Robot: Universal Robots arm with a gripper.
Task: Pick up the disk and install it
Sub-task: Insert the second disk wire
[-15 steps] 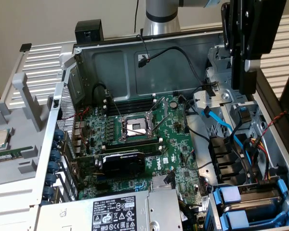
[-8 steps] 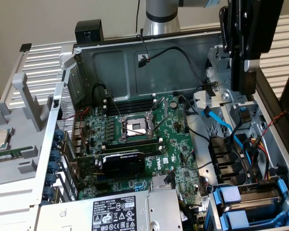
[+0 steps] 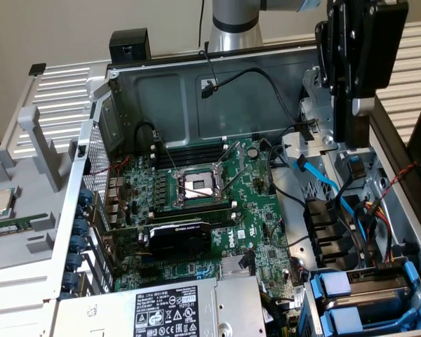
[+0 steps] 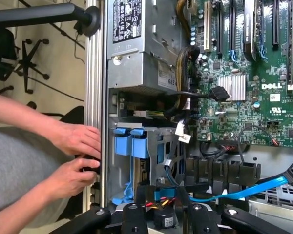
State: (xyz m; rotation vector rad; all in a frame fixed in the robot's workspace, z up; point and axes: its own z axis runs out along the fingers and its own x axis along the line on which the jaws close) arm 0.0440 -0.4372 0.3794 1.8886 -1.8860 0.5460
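The open computer chassis (image 3: 196, 70) lies on its side with the motherboard (image 3: 203, 203) exposed, so that all bays can be reached from above. The gripper (image 3: 361, 67) hangs above the chassis edge on the exterior view's right, well clear of the components and touching nothing. It is open, and no object can be made out in it. The disk (image 3: 368, 279) appears to sit in the drive cage (image 4: 151, 161) at the chassis corner nearest the camera on the exterior view's right, just beside the power supply (image 3: 189, 309). Its blue plastic frame faces outward so that the tabs can be gripped; a second blue frame (image 3: 351, 319) lies just beside it. How fully the disk is seated cannot be judged. In the wrist view the same blue tabs (image 4: 129, 144) show at the mouth of the cage, close to the chassis side rail (image 4: 94, 122). A person's two hands, one (image 4: 80, 139) just beside the other (image 4: 73, 178), rest against that rail at the level of the cage and close on a small dark part (image 4: 91, 165) there, probably to steady or adjust the fixture. A blue data cable (image 3: 319, 179) runs across the area between the motherboard and the cage; it lies near the gripper's line of descent and is a likely snag point.
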